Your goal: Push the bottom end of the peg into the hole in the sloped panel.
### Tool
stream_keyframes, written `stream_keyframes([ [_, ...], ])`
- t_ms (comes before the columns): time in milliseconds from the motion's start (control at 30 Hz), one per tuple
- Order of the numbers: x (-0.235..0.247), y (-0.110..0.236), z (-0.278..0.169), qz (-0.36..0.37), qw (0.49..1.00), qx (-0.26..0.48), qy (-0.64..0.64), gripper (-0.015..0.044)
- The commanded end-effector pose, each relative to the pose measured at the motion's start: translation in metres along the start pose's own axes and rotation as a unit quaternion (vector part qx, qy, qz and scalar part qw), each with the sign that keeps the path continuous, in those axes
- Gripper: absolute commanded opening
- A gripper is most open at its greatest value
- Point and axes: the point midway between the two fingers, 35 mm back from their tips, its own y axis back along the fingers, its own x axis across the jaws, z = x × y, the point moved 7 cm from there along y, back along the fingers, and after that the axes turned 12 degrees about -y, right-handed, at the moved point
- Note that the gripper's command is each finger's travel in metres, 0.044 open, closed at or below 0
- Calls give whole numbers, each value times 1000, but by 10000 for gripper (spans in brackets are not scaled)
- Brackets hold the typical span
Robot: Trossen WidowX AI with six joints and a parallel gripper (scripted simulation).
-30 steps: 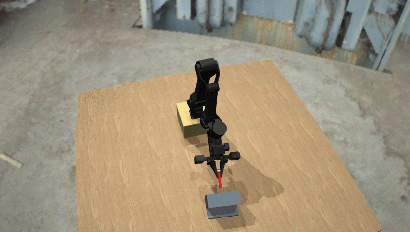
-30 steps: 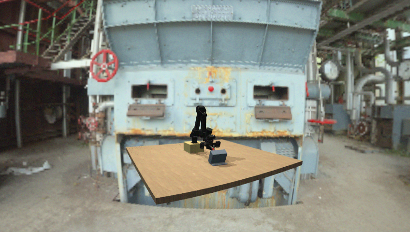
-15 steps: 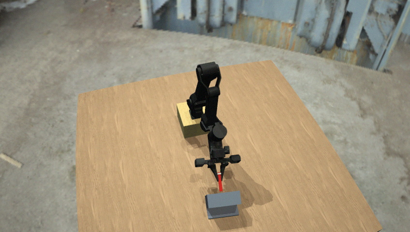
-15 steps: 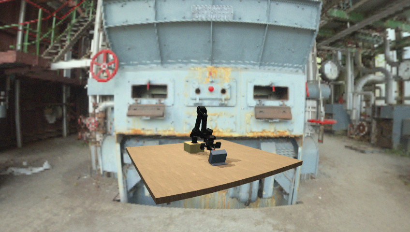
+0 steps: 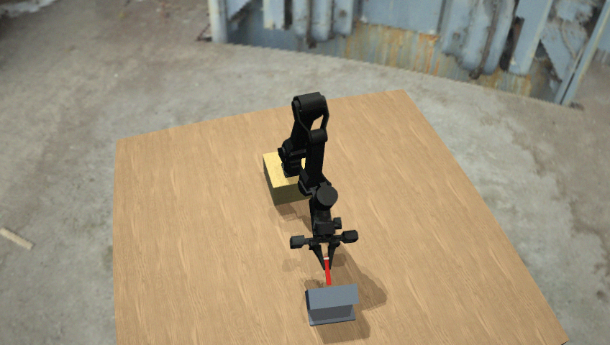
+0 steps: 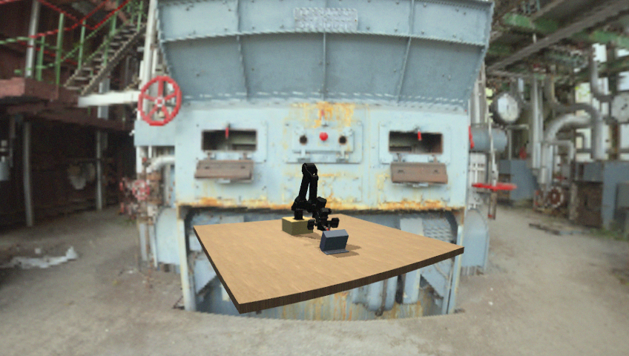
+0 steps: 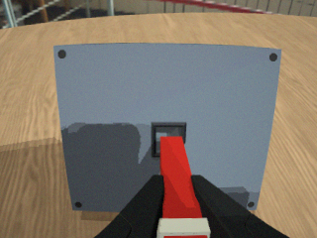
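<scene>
Wrist view: grey panel (image 7: 106, 93) upright on the wooden worktop (image 7: 27, 47), square hole (image 7: 169, 134) at its middle. Red peg (image 7: 176, 181) clamped in the black end effector (image 7: 180, 221), white band near the held end, far tip at the mouth of the hole.

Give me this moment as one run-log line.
phase: inserting | gripper: shut on peg | peg: red, square, tip at hole | panel: grey, sloped | release: not yet
</scene>
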Motion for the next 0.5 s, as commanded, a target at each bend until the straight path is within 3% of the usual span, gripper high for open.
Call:
stream_keyframes([
  [0,0,-1,1,0,1000,0,0,0],
  [467,1,-9,2,0,1000,0,0,0],
])
